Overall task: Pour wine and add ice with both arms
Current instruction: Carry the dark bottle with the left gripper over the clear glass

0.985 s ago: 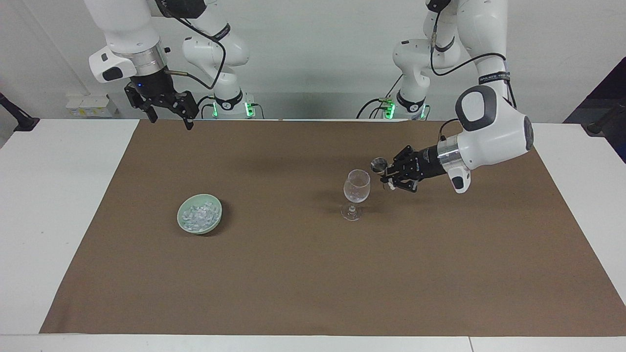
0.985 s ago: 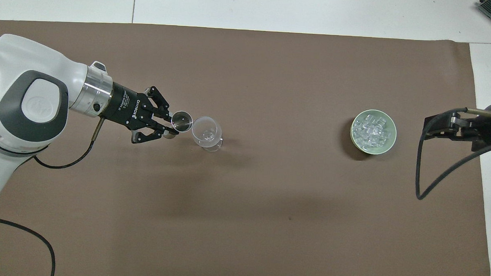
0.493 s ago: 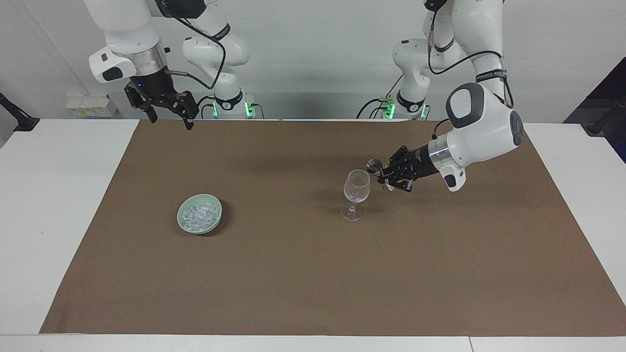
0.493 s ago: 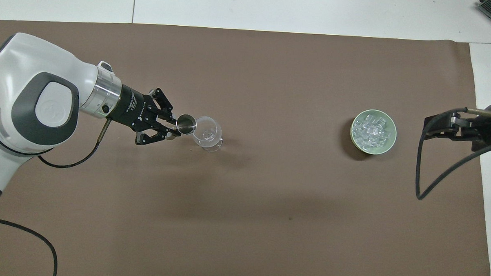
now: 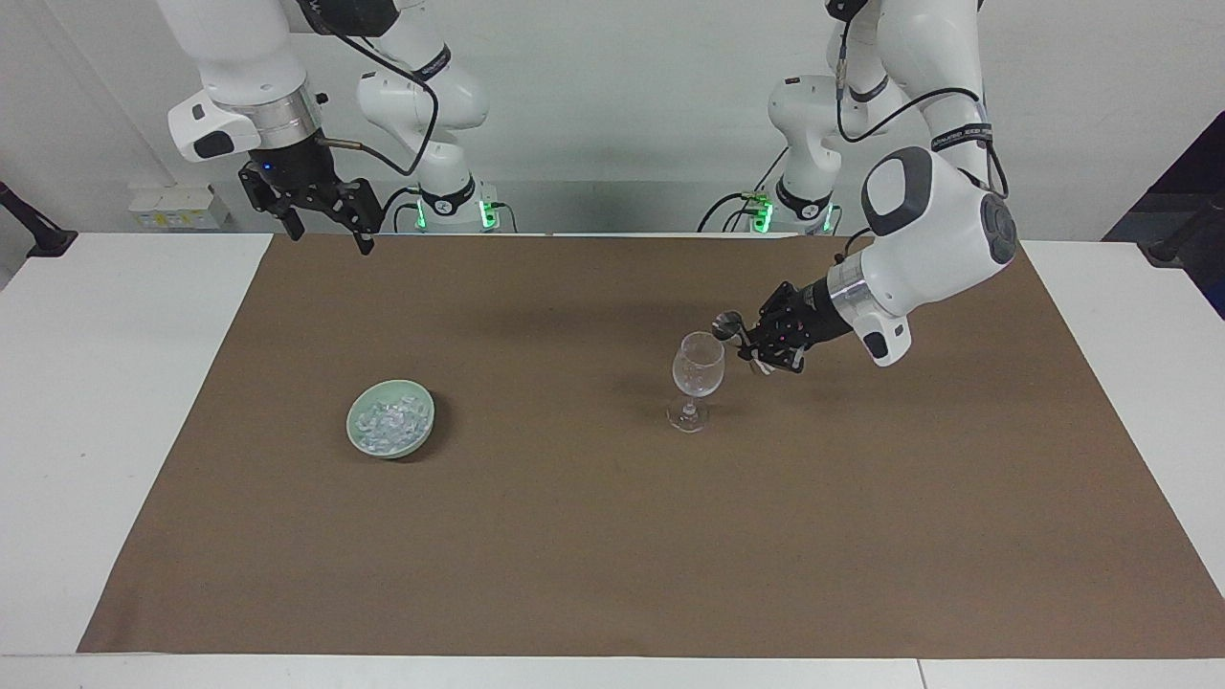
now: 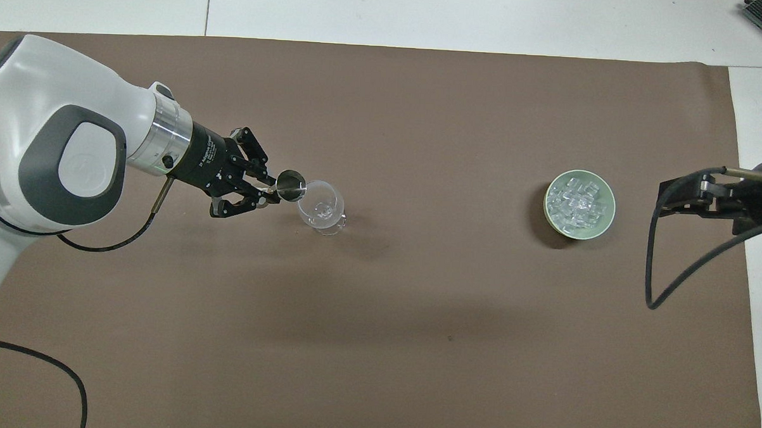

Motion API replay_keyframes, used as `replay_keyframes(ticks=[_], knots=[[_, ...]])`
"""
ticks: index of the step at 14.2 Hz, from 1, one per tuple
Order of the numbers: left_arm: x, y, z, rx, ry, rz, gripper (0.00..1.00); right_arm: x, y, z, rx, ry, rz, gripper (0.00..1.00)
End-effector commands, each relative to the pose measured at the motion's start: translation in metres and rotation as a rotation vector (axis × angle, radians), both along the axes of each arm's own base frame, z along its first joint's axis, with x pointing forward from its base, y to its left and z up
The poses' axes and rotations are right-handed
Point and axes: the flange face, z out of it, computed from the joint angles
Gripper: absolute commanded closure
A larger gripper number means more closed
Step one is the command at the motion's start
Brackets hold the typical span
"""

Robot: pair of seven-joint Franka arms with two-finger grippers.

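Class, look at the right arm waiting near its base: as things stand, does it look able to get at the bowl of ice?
Probably yes. The right gripper hangs open near the mat's right edge, nothing lies between it and the green bowl of ice, and the left gripper is busy at the wine glass.
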Motion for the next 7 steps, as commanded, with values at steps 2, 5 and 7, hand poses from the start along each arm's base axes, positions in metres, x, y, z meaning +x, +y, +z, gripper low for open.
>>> replay_keyframes(ticks=[2, 5, 7], knots=[[0.0027, -0.0100, 0.0054, 0.055, -0.049, 0.010, 1.00, -0.0009, -0.0081, 0.0003, -0.006, 0.001, 0.009, 0.00], [0.0033, -0.0128, 0.0111, 0.093, -0.078, -0.013, 1.00, -0.0009, -0.0087, 0.0010, -0.005, -0.001, 0.008, 0.00], [0.0027, -0.0138, 0.0108, 0.104, -0.082, -0.019, 1.00, -0.0012, -0.0079, 0.0005, -0.005, 0.000, 0.020, 0.00]])
